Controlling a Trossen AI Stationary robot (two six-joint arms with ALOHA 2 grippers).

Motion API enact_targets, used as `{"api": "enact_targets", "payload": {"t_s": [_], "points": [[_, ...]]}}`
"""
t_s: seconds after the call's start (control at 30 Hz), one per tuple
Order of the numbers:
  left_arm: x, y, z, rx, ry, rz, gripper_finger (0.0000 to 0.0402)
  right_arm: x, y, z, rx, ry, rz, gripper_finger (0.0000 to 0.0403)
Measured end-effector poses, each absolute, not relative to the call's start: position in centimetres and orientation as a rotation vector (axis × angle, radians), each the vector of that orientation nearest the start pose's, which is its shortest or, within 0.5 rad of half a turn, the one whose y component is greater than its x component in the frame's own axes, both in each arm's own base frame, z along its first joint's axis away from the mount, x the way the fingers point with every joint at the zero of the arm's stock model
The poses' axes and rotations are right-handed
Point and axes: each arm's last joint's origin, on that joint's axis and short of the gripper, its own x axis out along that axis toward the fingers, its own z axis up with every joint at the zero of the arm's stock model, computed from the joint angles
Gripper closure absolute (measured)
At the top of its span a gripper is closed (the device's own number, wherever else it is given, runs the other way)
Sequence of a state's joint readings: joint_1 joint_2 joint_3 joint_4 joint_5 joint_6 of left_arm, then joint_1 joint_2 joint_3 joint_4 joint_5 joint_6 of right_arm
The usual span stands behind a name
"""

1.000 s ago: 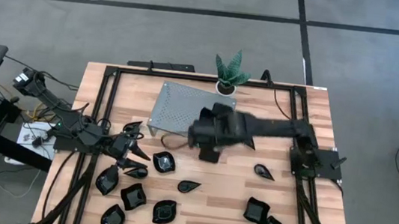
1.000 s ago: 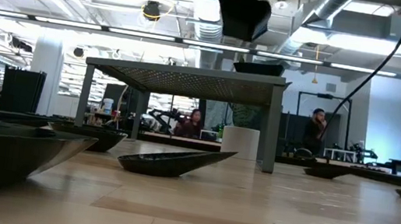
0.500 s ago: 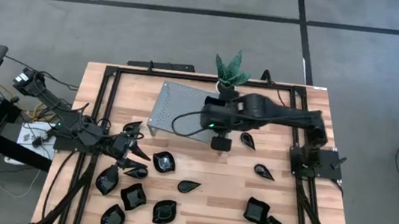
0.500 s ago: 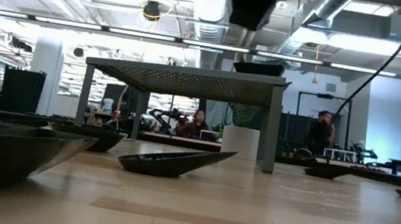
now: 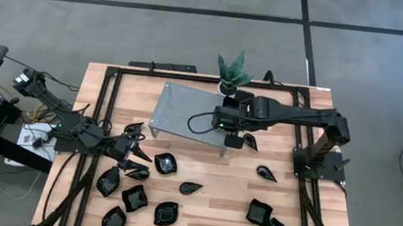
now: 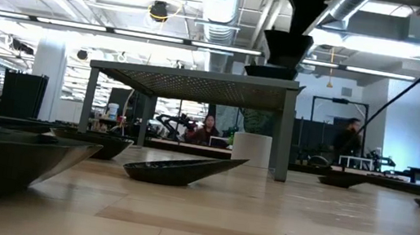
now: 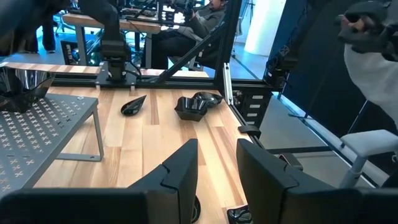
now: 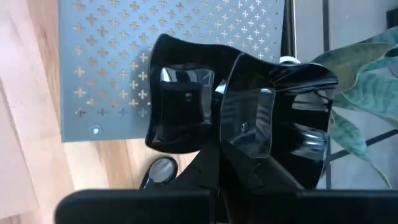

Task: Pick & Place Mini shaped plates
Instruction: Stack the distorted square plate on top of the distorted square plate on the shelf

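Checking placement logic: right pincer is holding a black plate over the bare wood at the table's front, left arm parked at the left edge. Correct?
Not quite. The right pincer holds the black plate over the grey perforated stand, at its corner near the potted plant, not over bare wood at the front. The high view shows it. The left pincer is parked at the left edge.

Glossy black mini shaped plates (image 5: 135, 197); grey metal stand (image 5: 183, 109) punched with small crosses; green striped plant (image 5: 233, 72); pale striped wooden desk (image 5: 214, 198), black frame.
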State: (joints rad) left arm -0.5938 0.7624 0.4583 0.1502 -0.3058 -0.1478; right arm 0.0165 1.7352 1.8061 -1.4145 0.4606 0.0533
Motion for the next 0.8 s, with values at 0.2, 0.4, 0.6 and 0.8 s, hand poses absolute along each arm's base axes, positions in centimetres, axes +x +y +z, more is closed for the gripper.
{"api": "enact_targets", "payload": {"t_s": [0.2, 0.4, 0.6, 0.8], "points": [[15.0, -9.1, 25.5, -0.081, 0.156, -0.277, 0.0289, 33.6, -1.5, 34.2, -0.151, 1.287, -0.347, 0.0402], [15.0, -9.1, 25.5, -0.081, 0.155, -0.277, 0.0289, 34.3, -1.7, 32.8, -0.101, 1.343, -0.39, 0.0402], [15.0, -9.1, 25.6, -0.082, 0.154, -0.277, 0.0289, 34.6, -1.4, 32.2, -0.124, 1.378, -0.377, 0.0402], [15.0, -9.1, 25.5, -0.081, 0.156, -0.277, 0.0289, 34.6, -1.6, 32.2, -0.114, 1.374, -0.386, 0.0378]]}}
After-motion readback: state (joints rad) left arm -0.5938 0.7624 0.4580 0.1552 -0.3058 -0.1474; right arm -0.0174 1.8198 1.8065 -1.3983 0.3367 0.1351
